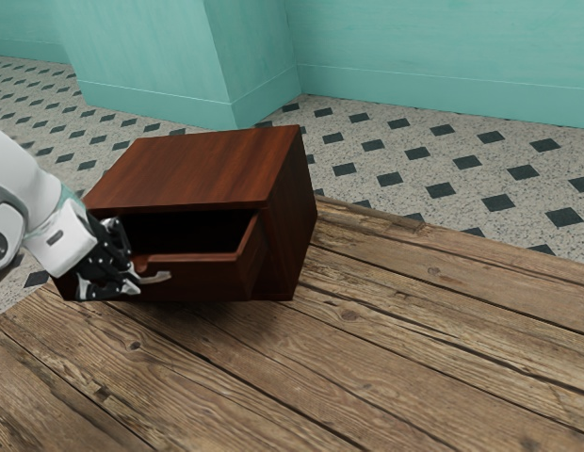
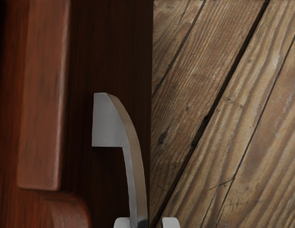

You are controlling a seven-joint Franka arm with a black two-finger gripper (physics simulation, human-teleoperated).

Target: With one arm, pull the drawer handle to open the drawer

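A dark wooden cabinet (image 1: 207,169) stands on the plank floor. Its single drawer (image 1: 212,268) is pulled out a short way, leaving a dark gap above the drawer front. A curved silver handle (image 1: 156,276) is fixed to that front. My black gripper (image 1: 130,273) reaches in from the exterior view's left and is shut on the handle. In the wrist view the silver handle (image 2: 116,137) arches off the dark drawer front (image 2: 43,95) and runs down between my two pale fingertips (image 2: 122,222), where my gripper (image 2: 146,222) closes around it.
Wooden planks (image 1: 386,358) stretch out in front of the cabinet and toward the exterior view's right. A tiled floor (image 1: 443,169) and teal walls (image 1: 179,47) lie behind it. My white arm (image 1: 28,217) fills the exterior view's left edge.
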